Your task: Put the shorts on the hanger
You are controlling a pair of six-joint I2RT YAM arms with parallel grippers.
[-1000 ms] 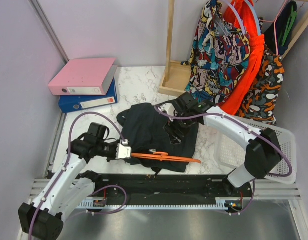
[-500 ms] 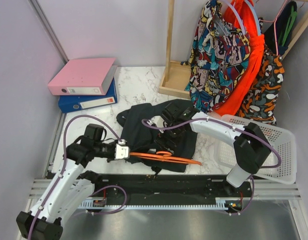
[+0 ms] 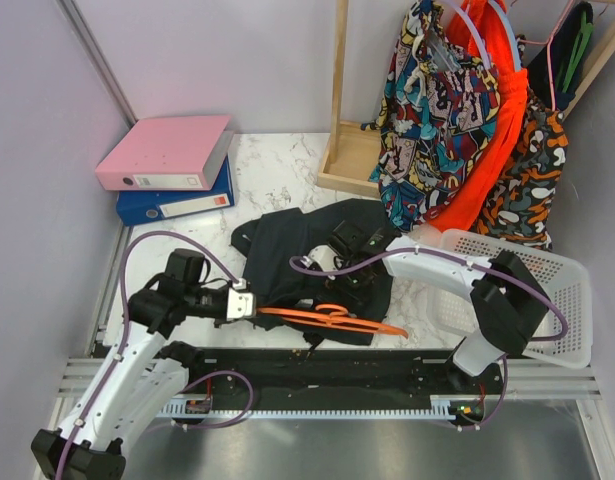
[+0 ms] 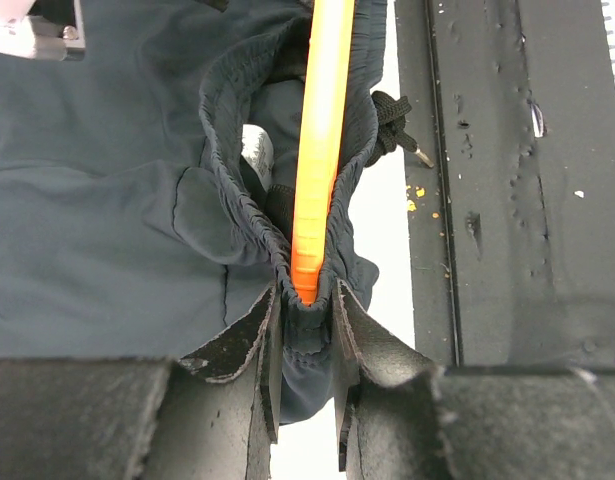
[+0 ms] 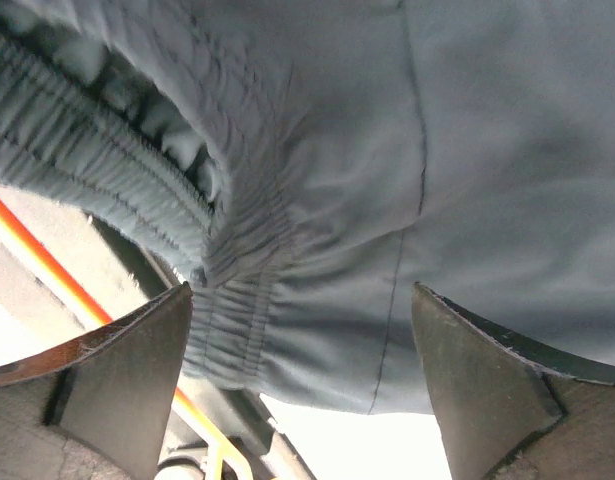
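Note:
The black shorts lie crumpled on the marble table. The orange hanger lies across their near edge, with its hook at mid-length. My left gripper is shut on the hanger's left end. In the left wrist view the hanger bar runs inside the shorts' waistband, and the gripper pinches bar and fabric together. The drawstring hangs at the right. My right gripper hovers over the shorts, open. In the right wrist view the gripper straddles waistband fabric without touching it, and the hanger shows below left.
A pink binder lies on a blue one at the back left. A wooden rack holds a comic-print garment and an orange garment. A white basket is at the right. A black rail runs along the front.
My right gripper has moved from the shorts' far right side toward the near middle, close to the hanger. My left gripper with the hanger has shifted slightly left and the hanger tilts more.

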